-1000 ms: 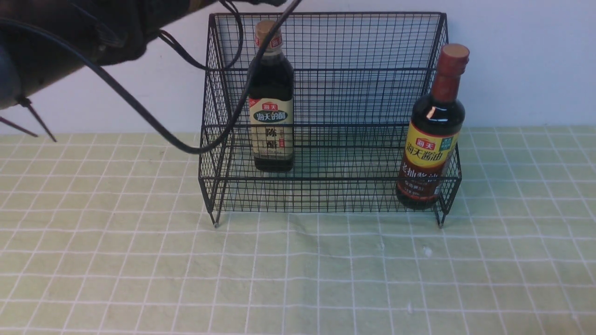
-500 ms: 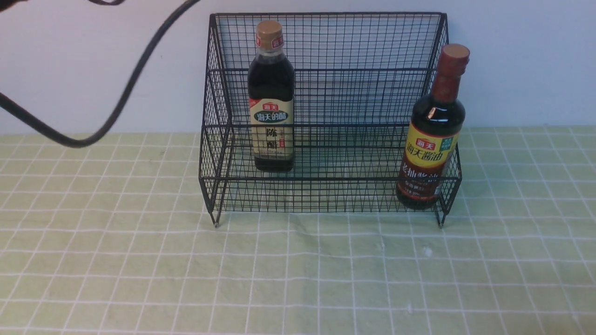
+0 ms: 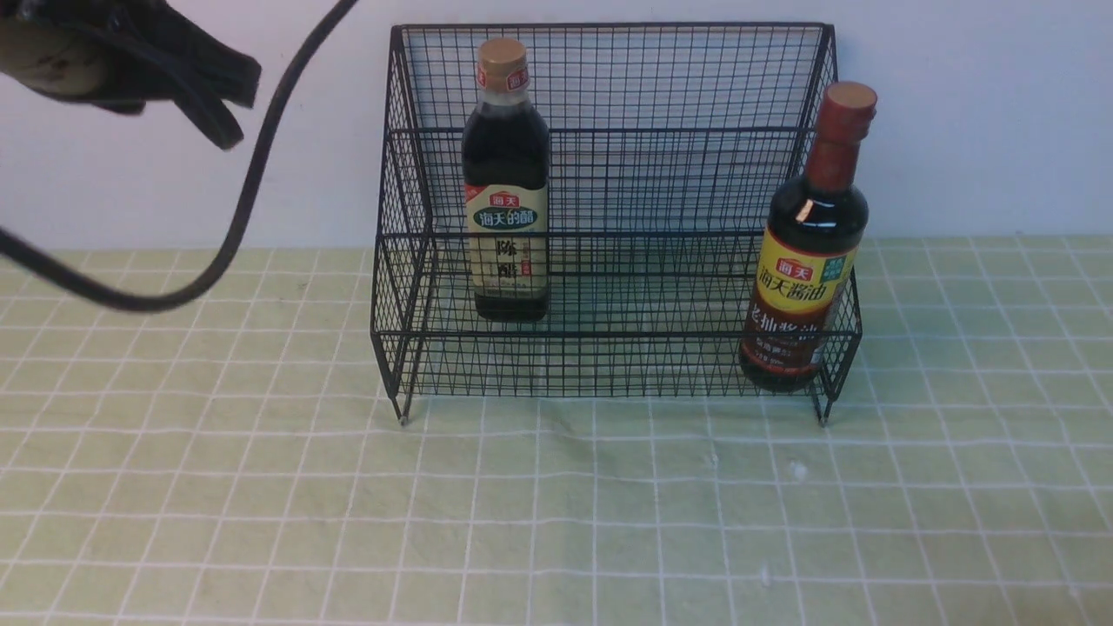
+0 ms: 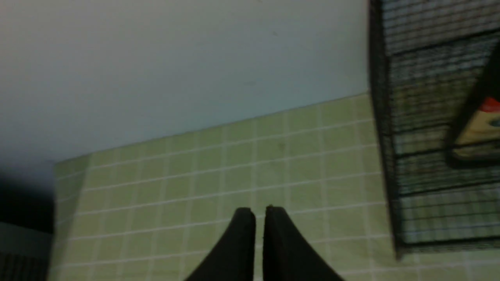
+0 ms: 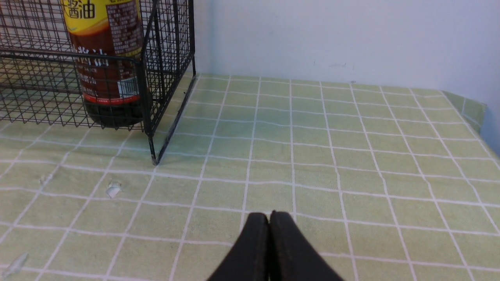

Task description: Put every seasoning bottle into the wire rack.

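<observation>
The black wire rack (image 3: 609, 174) stands against the wall. The squarish seasoning bottle (image 3: 506, 200), gold-capped with a beige label, stands upright inside it towards the left. The taller round bottle (image 3: 804, 261), with a brown-red cap and a yellow-and-red label, stands upright inside the rack's front right corner (image 5: 168, 58); the right wrist view shows its label (image 5: 107, 58) behind the mesh. My left gripper (image 4: 259, 210) is shut and empty, above the cloth to the left of the rack (image 4: 384, 156). Low over the cloth to the right of the rack, my right gripper (image 5: 268, 215) is shut and empty.
A green checked cloth (image 3: 556, 504) covers the table up to the pale wall. Part of my left arm (image 3: 130, 52) and its black cable (image 3: 243, 217) hang at the top left. Small white scraps (image 5: 113, 189) lie on the cloth. The table's right edge (image 5: 474, 109) shows.
The left arm moved down and left, away from the rack, and its cable no longer crosses the squarish bottle. Neither bottle has moved.
</observation>
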